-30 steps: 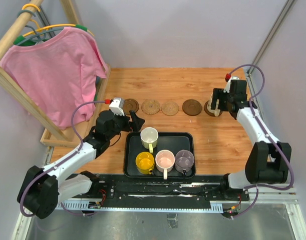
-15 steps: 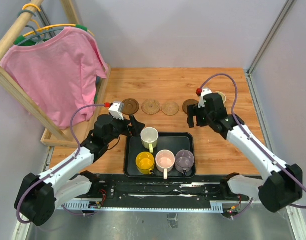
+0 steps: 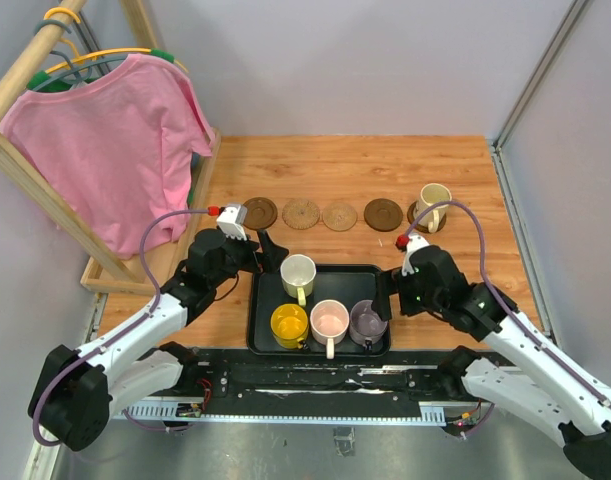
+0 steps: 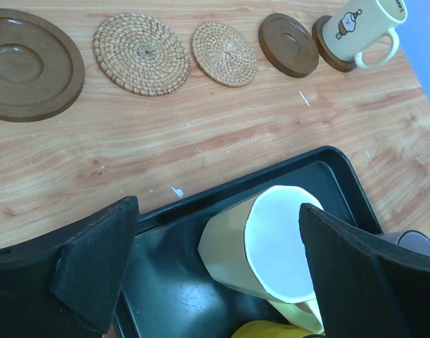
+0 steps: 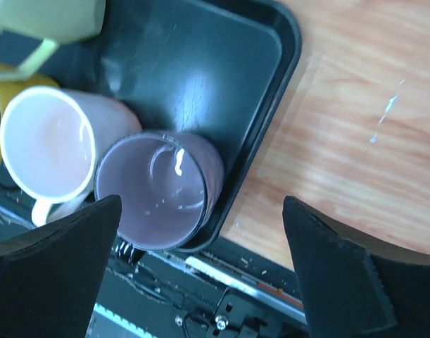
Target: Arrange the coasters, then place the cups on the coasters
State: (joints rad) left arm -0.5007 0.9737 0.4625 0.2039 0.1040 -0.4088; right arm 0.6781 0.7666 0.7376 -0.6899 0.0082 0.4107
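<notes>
Swung away from the upright cream cup [image 3: 432, 205], my right claw [image 5: 200, 204] hangs wide apart over the purple cup [image 5: 155, 190]; the left wrist view shows the cream cup's handle.

No readable words, numbers or brand marks anywhere. Only one printed sign: a small cartoon figure [image 4: 350, 25] on the side of the cream cup [image 4: 375, 20], seen from the left wrist, too small to show any lettering.
</notes>
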